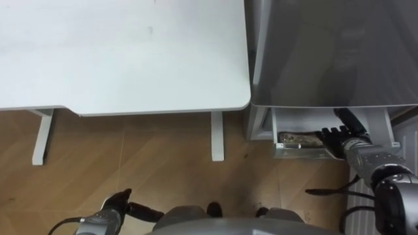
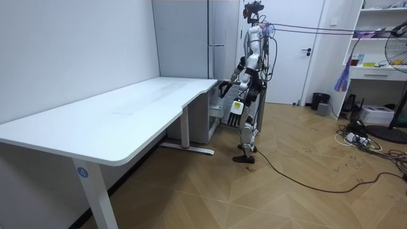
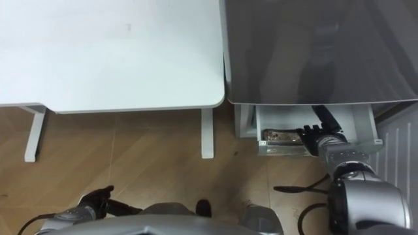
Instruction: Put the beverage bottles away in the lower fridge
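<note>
The grey fridge (image 1: 333, 52) stands right of the white table, and its lower drawer (image 1: 382, 134) is pulled out. Inside the drawer lies a brownish drink pack (image 1: 297, 138). My right hand (image 1: 341, 135) reaches into the drawer from the right, with straight fingers pointing left at the pack and the thumb spread towards the fridge. It grips nothing. My left hand (image 1: 116, 203) hangs low at my side with relaxed fingers and holds nothing. In the room view I stand facing the fridge (image 2: 191, 38) by the table's far end.
The white table (image 1: 124, 52) fills the left and has slim white legs (image 1: 217, 137). Wooden floor lies below it. A closed door and shelves stand behind me, with a fan (image 2: 397, 57) and loose cables (image 2: 356, 137) on the floor at the room view's right.
</note>
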